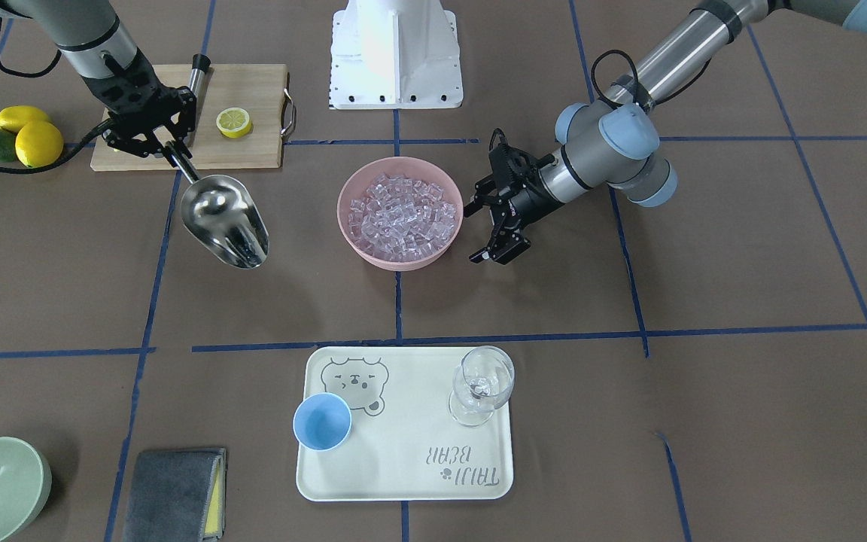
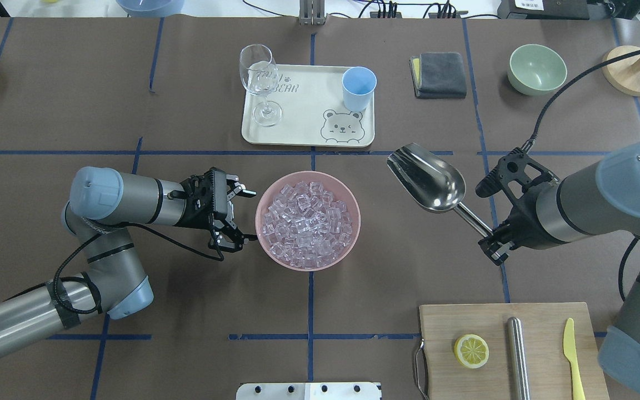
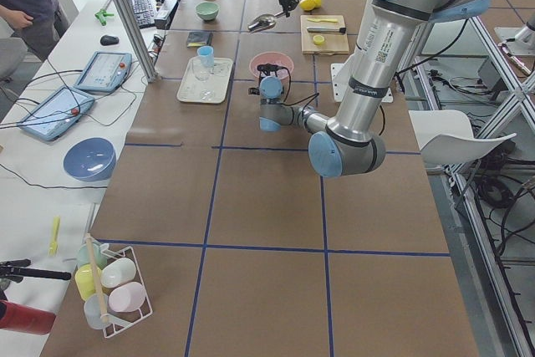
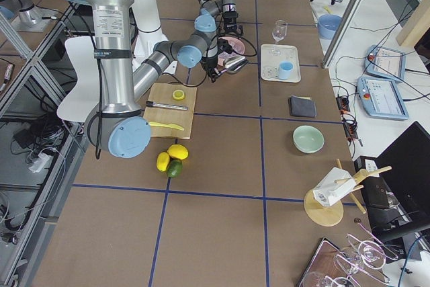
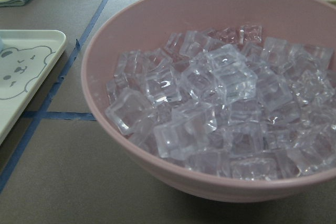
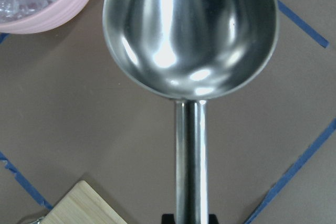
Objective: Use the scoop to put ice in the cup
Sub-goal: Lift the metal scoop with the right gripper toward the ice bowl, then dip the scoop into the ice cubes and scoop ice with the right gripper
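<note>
Your right gripper [image 2: 493,245] pinches the handle of the empty scoop [image 2: 428,180] | ice [image 2: 308,219] sits to the trough's left, in the pink bowl [image 2: 309,264] | left gripper [image 2: 249,215] spread wide, just beside it.

Table [image 2: 75,83] brown-covered, blue tape [image 2: 48,151] grid. White side bench [image 3: 33,232] left of it in left-end view: tablets [image 3: 52,113], keyboard [image 3: 144,7]. Aluminium post [image 3: 125,14] between. White chair [image 3: 456,144] right of table, grey floor [image 3: 510,240]. Light even, shadows soft.
</note>
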You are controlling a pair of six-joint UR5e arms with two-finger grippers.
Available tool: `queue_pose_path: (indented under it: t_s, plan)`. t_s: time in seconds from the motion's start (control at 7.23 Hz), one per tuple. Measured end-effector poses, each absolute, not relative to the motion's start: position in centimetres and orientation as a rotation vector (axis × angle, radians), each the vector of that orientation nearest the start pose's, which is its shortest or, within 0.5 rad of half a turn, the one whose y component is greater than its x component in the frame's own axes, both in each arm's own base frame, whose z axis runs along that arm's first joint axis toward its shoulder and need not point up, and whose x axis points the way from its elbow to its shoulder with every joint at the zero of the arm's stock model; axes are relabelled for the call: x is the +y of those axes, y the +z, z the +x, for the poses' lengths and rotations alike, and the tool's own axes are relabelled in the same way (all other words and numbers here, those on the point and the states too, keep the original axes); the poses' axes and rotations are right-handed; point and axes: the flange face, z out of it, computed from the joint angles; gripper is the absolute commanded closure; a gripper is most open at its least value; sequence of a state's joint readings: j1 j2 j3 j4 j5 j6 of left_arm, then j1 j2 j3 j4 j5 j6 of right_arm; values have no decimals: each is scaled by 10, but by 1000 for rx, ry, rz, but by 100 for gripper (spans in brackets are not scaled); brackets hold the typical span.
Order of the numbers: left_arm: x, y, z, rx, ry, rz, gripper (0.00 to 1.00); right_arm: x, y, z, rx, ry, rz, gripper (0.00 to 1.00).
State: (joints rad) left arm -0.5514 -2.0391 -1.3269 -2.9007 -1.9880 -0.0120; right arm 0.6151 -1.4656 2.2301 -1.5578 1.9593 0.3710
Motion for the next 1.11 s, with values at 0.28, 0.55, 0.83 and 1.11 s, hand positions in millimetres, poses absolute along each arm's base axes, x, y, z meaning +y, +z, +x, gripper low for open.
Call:
queue_pose_path:
  t_s: [0.28,0.55,0.83,1.11]
  plan:
    - [-429,351,521,1116,1097,1249,0,-350,264,-341,-713,-786,356,100]
    - [-429,349,521,1119,1097,1250,0,-350,212,-362,-625,-854,308,100]
    - [-430,348,521,1119,1097,1252,0,-349,190,-380,-569,-910,265,100]
    - [-430,348,521,1118,1097,1252,0,-350,168,-400,-516,-951,189,100]
